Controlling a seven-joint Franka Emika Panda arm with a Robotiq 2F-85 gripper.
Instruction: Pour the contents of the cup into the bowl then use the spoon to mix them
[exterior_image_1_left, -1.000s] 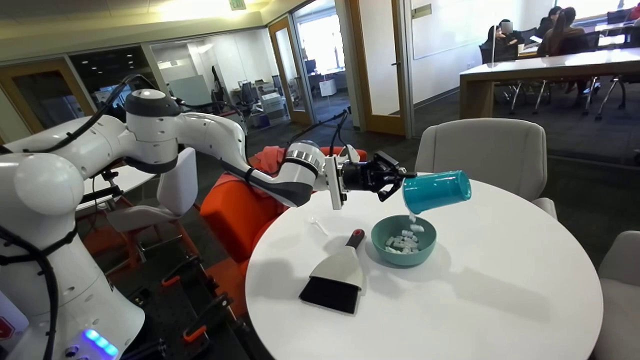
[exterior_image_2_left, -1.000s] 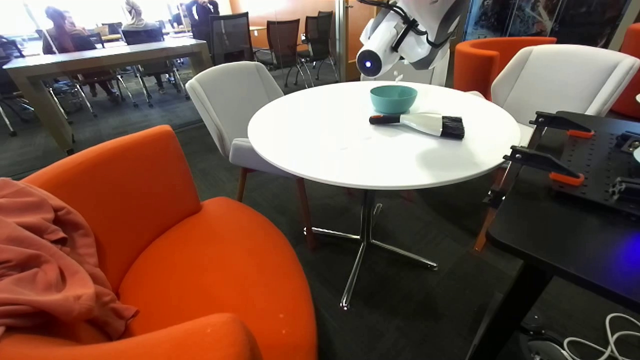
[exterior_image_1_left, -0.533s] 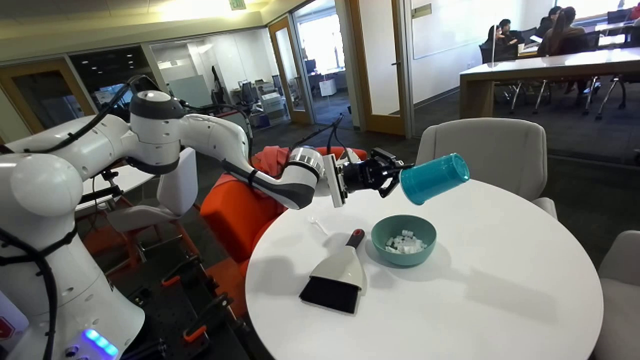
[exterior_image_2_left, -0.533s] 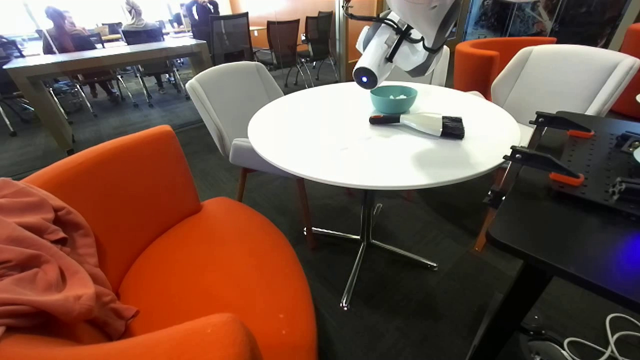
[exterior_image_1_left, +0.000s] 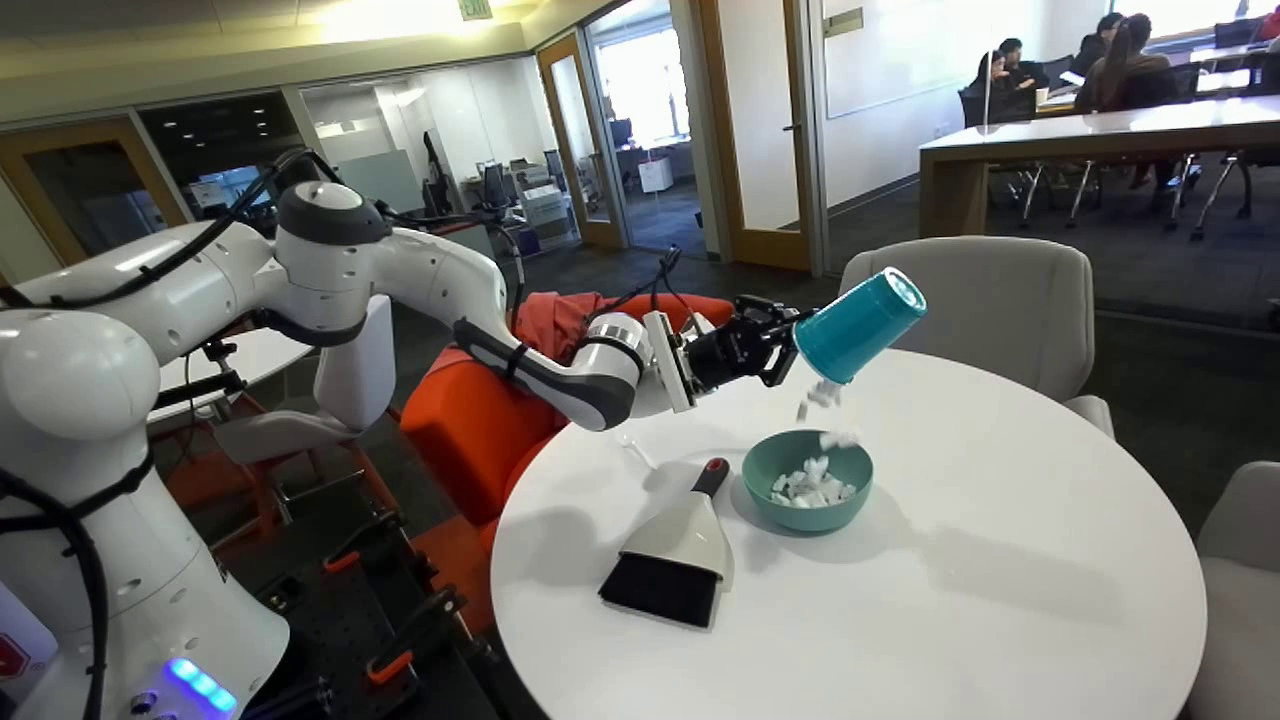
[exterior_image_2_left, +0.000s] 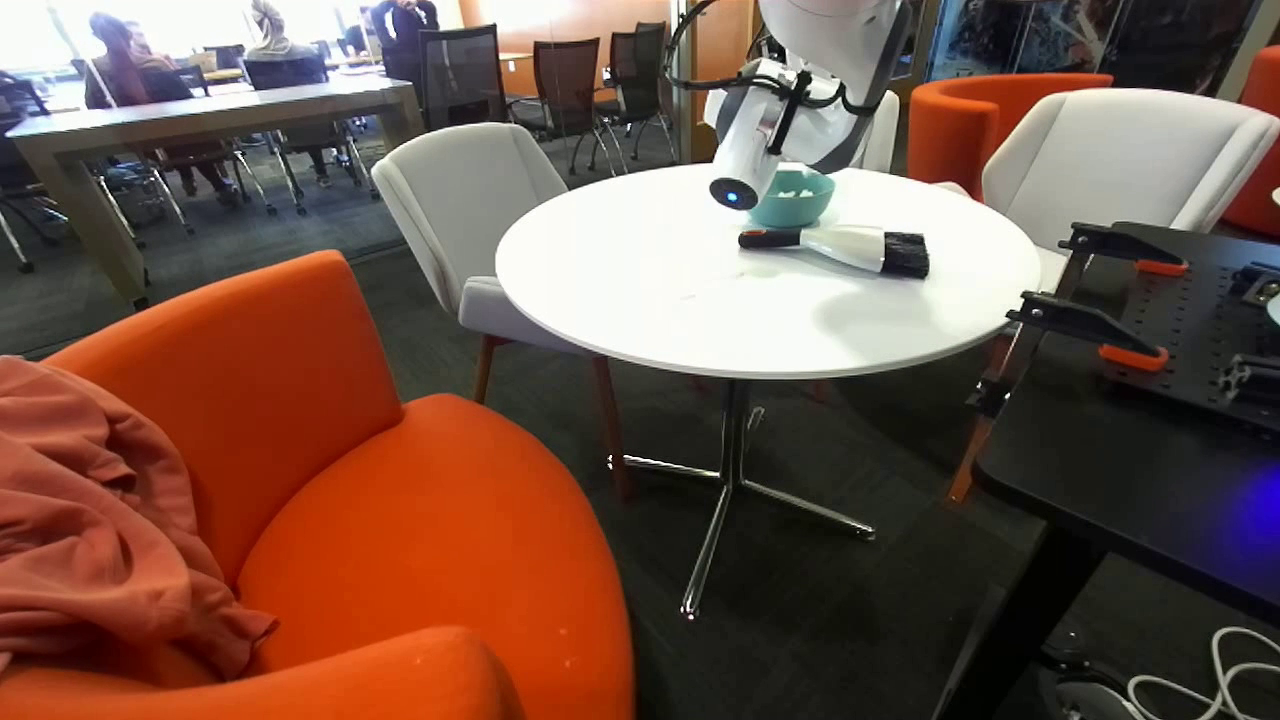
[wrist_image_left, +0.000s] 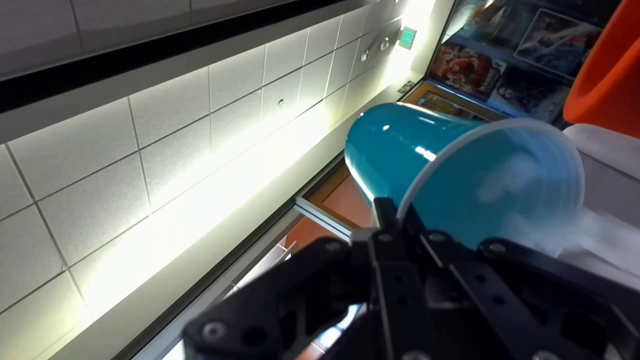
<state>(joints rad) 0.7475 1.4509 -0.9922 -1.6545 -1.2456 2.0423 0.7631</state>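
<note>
Blue plastic cup is tipped above teal bowl, tool clamped on cup rim. White pieces in bowl, more mid-air; pour looks well along. Mixing left: spoon lies well apart from bowl, ungrasped.

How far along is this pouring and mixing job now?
Done: the gripper has the cup by its rim, tipped above the bowl, where white bits lie.
In hand: the pour; more bits hang in mid-air below the cup, and the wrist view shows blurred white inside it.
Left: finishing the pour, then mixing; the spoon lies on the table, unheld.
</note>
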